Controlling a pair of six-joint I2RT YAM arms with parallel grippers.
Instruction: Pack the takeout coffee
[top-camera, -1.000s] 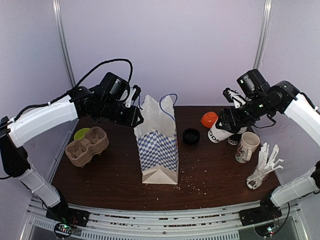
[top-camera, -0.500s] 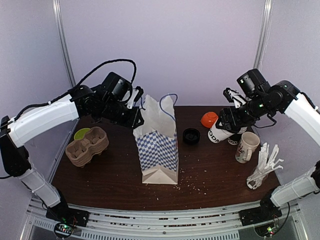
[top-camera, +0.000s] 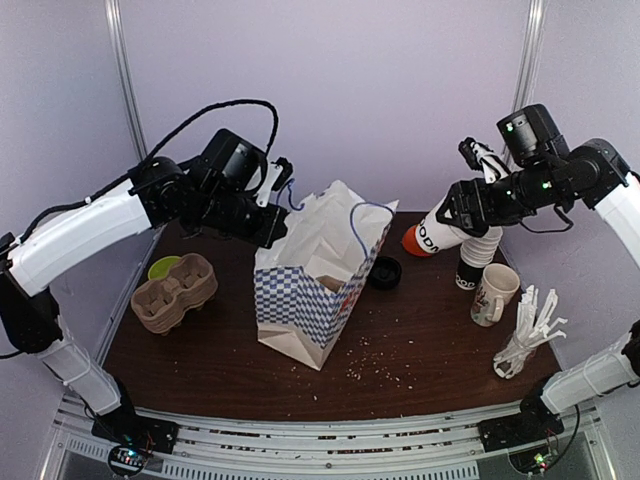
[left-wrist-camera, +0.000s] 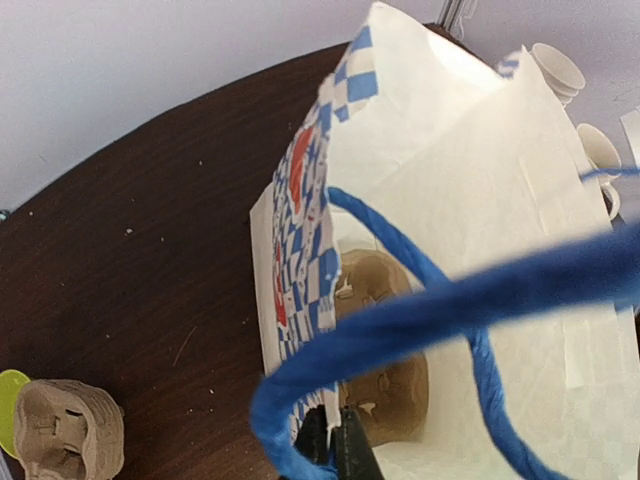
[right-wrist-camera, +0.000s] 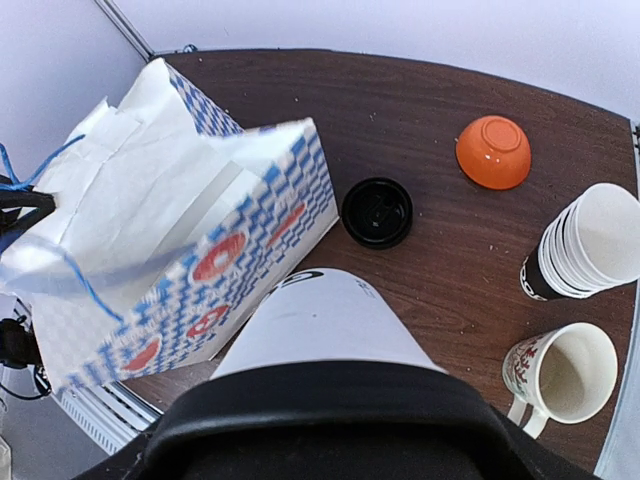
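Paper under tension is the chief hazard. My left gripper (left-wrist-camera: 336, 448) is clenched on the near rim of the paper bag (top-camera: 318, 285), at the root of its blue cord handle (left-wrist-camera: 430, 310). The bag stands tilted at the table's centre, its mouth canted toward 2 o'clock. Too hard a pull could tear the rim or tip the bag flat; a slack hold could let the mouth fold shut.

My right gripper (top-camera: 466, 212) grasps the takeout coffee (top-camera: 440, 232) in the air at 2 o'clock of the bag, tilted, base toward the mouth. Held so, a loose lid could leak, and the base could snag the bag's far rim on entry. A moulded pulp cup carrier (left-wrist-camera: 385, 335) lies in the bag's bottom; a cup set down off a socket would likely topple.

Materials:
- **Bag:** creased white paper with blue check and red marks.
- **Cup:** smooth, tapered white paper with black print low down. I take the black band at its wide end for the lid.
- **On the dark brown table (top-camera: 420, 360):** a round black lid (top-camera: 384, 272), a small upturned orange bowl (right-wrist-camera: 493, 152), a stack of lidless paper cups (right-wrist-camera: 590, 245) and a glossy ceramic mug (top-camera: 495, 293).
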